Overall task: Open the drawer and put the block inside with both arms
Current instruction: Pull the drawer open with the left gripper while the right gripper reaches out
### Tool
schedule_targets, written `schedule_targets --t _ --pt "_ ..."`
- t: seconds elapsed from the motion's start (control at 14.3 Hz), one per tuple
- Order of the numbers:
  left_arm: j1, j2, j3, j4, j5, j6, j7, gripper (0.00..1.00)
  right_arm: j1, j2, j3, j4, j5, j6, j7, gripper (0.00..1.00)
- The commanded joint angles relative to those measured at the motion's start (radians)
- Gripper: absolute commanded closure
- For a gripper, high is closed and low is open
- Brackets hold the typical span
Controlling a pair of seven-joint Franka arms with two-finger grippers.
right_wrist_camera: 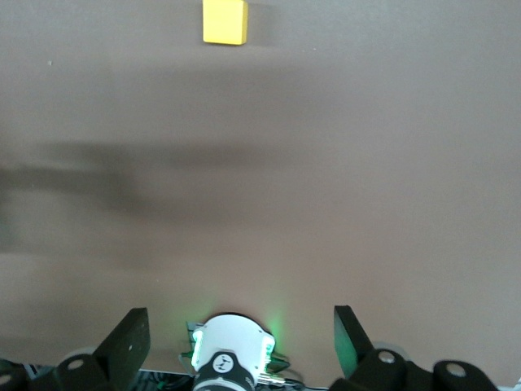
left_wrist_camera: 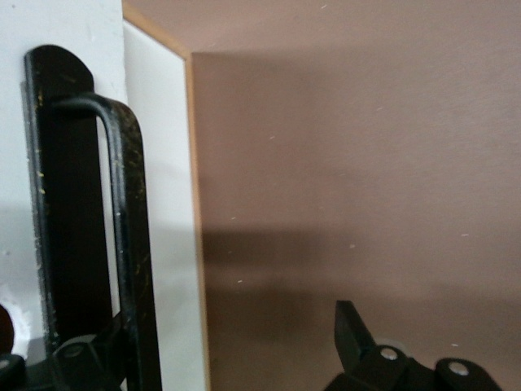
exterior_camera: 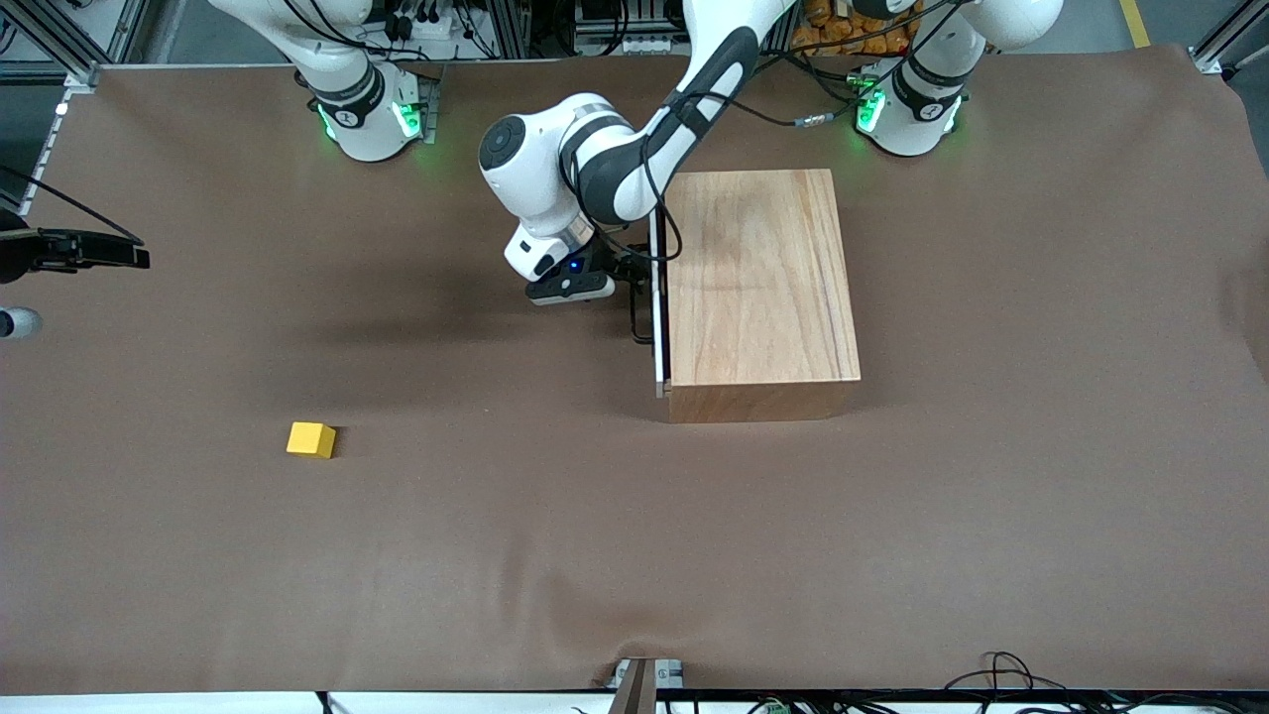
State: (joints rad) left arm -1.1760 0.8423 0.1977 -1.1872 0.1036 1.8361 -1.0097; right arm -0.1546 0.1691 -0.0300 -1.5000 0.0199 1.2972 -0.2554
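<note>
The light-wood box (exterior_camera: pixel 758 288) stands mid-table, toward the left arm's end. Its drawer (exterior_camera: pixel 660 297) has its pale front panel (left_wrist_camera: pixel 159 204) flush against the box, facing the right arm's end. The left arm reaches across from its base. My left gripper (exterior_camera: pixel 634 283) (left_wrist_camera: pixel 216 350) is open in front of the drawer, and the black bar handle (left_wrist_camera: pixel 122 220) passes between its spread fingers, close to one of them. The yellow block (exterior_camera: pixel 311 439) (right_wrist_camera: pixel 225 21) lies on the brown cloth, nearer the front camera. My right gripper (right_wrist_camera: pixel 240 342) is open and empty, high above the table.
A black device (exterior_camera: pixel 74 250) juts in over the table edge at the right arm's end, with a small pale knob (exterior_camera: pixel 15 322) just below it. Brown cloth (exterior_camera: pixel 634 545) covers the whole table. Cables (exterior_camera: pixel 1001 674) lie along the edge nearest the front camera.
</note>
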Motion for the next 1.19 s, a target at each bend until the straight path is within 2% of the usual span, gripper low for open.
schedule_targets --t 0.0,0.21,0.56,0.84,0.98,1.12 --pt "-0.002 0.012 -0.009 0.032 0.010 0.052 0.007 0.00 -0.002 0.019 0.001 0.017 -0.014 -0.015 -0.163 0.00" --pt "-0.004 0.014 -0.011 0.034 0.008 0.089 0.007 0.00 0.001 0.036 0.001 0.015 -0.014 -0.015 -0.317 0.00" --pt "-0.004 0.015 -0.018 0.035 -0.013 0.204 -0.033 0.00 -0.029 0.067 -0.002 0.003 -0.012 0.004 -0.321 0.00" --pt "-0.005 0.018 -0.027 0.037 -0.015 0.265 -0.041 0.00 -0.094 0.185 0.001 -0.012 0.002 0.127 -0.309 0.00" --pt "-0.005 0.021 -0.034 0.037 -0.015 0.302 -0.039 0.00 -0.086 0.182 0.001 -0.119 0.014 0.255 -0.312 0.00" --pt "-0.005 0.029 -0.053 0.037 -0.016 0.392 -0.038 0.00 -0.092 0.178 0.001 -0.148 0.015 0.280 -0.320 0.00"
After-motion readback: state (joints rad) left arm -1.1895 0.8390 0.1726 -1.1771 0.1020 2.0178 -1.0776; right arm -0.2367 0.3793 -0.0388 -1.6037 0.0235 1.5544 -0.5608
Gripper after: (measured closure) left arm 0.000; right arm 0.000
